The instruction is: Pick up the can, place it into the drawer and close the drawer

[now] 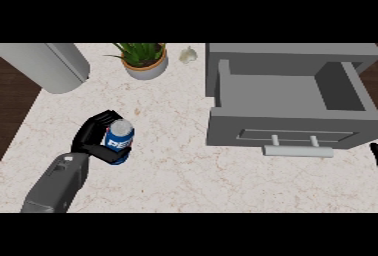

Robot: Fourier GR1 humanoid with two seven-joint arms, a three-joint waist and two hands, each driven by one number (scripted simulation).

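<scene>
Head view, my report from the remote station. The left hand (94,135) is curled round the can (119,140), fingers wrapped about its blue body from the left and below; the silver top shows clear above them. The can stands upright, left of centre on the counter (184,175); I cannot tell whether its base touches the top or hangs just above it. The can is well apart from the drawer (288,107), which stands pulled open at the right, its grey tray bare to view and its handle (298,150) facing me at the front. Of the right hand (375,151) I see only a dark sliver at the right edge, beside the drawer front; I cannot tell its state. A plant (144,59) sits at the back, with a grey cylinder (52,65) standing to its left.
</scene>
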